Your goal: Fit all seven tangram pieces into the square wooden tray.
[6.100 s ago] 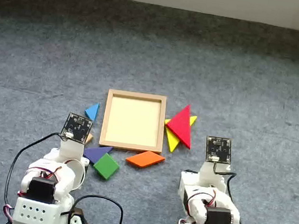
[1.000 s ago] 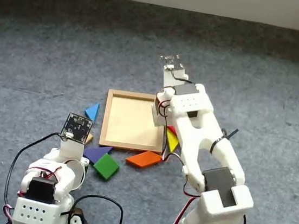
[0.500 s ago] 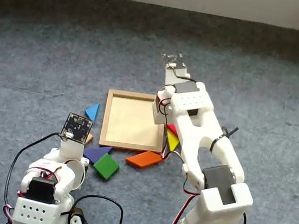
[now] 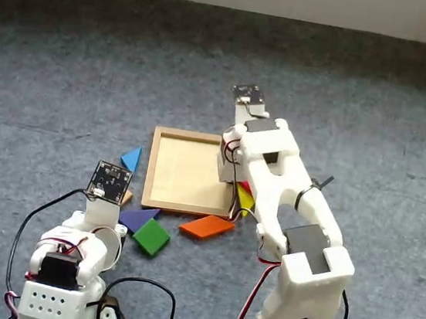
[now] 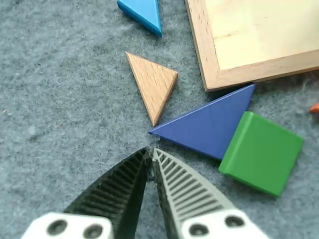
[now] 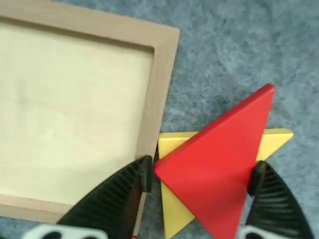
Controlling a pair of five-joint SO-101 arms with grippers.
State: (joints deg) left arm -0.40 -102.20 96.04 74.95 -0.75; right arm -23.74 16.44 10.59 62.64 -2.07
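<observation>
The square wooden tray [image 4: 152, 169] lies mid-table with nothing inside. My right gripper [image 6: 200, 175] is open above the red triangle [image 6: 217, 159], one finger at each side of it. The red piece lies on top of the yellow triangle [image 6: 172, 145], right of the tray rim [image 6: 160, 84]. My right arm [image 4: 273, 175] covers most of both in the high view. My left gripper [image 5: 151, 152] is shut and holds nothing, its tips just short of the dark blue triangle [image 5: 209, 124]. Near it are a wooden triangle [image 5: 153, 84], a light blue triangle [image 5: 142, 12] and a green square [image 5: 260, 152].
An orange parallelogram [image 4: 206, 226] lies in front of the tray's near right corner. The green square [image 4: 151, 237] and dark blue triangle [image 4: 138, 218] sit by the near left corner. Grey carpet covers the table, with open room beyond the tray.
My right arm has risen from its rest pose and stretched out over the tray's right side, and in the last second it has dropped lower toward the red triangle. The left arm has stayed still.
</observation>
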